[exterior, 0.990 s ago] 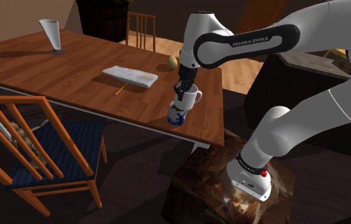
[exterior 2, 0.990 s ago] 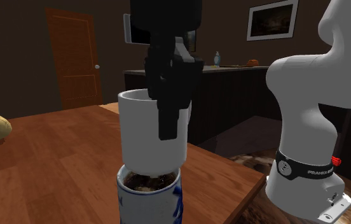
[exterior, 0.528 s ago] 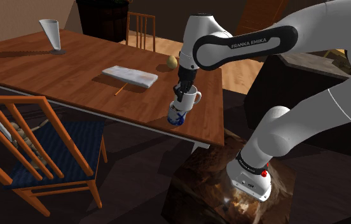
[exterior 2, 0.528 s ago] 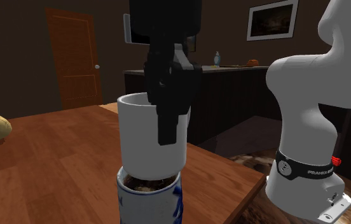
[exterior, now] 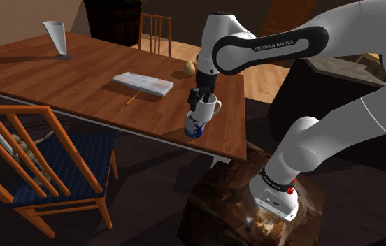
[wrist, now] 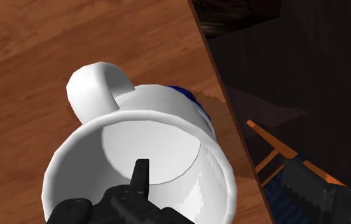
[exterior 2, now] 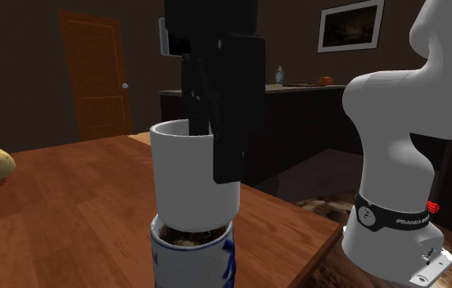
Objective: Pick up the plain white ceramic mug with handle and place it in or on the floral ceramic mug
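- A white arm (exterior: 275,49) rises from its stand (exterior: 219,203), which lies well to the shoulder view's right of the floral mug (exterior: 194,128).
- The arm bends at a high elbow and reaches back across, so that its hand hangs directly above the floral mug.
- The wrist points straight down over the floral mug, with the black gripper (exterior: 200,103) upright.
- The white mug (exterior 2: 187,176) sits upright over the floral mug's mouth, its base above the rim and off to the shoulder view's right of centre.
- The white mug's handle (wrist: 95,89) sticks out to the shoulder view's right of the floral mug.
- The gripper's fingers are spread wide and grasp nothing.
- One finger (wrist: 141,175) reaches down inside the white mug; whether it touches the wall cannot be told.
- The other finger (wrist: 314,194) hangs outside, clear of the mug's wall.
- The floral mug stands on a wooden table (exterior: 80,84), whose edge runs just beside it.
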Robot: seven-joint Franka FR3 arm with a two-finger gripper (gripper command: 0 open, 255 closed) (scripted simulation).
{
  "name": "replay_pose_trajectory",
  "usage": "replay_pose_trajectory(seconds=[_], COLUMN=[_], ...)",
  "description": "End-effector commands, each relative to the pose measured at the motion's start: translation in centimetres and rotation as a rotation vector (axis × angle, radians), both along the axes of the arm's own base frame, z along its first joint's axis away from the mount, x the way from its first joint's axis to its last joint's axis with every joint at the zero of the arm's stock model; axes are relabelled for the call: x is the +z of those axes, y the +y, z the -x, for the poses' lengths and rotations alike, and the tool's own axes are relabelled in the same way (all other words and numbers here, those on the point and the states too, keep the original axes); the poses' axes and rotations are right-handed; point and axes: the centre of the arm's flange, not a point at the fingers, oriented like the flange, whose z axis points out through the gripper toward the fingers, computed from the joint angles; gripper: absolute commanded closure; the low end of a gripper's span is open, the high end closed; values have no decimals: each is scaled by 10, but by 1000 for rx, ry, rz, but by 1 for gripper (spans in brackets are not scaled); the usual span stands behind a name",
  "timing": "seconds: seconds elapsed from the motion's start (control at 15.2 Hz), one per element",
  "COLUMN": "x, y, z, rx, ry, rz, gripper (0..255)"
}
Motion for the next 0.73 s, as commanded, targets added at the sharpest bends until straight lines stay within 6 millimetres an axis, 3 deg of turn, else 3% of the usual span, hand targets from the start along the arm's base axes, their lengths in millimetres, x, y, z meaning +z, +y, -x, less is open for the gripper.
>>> replay_pose_trajectory(seconds=[0.0, 0.13, 0.66], x=[20, 44, 44], y=[1, 1, 1], z=[2, 3, 3], rx=[0, 0, 0], ry=[0, 0, 0], rz=[0, 0, 0], gripper=[0, 0, 0])
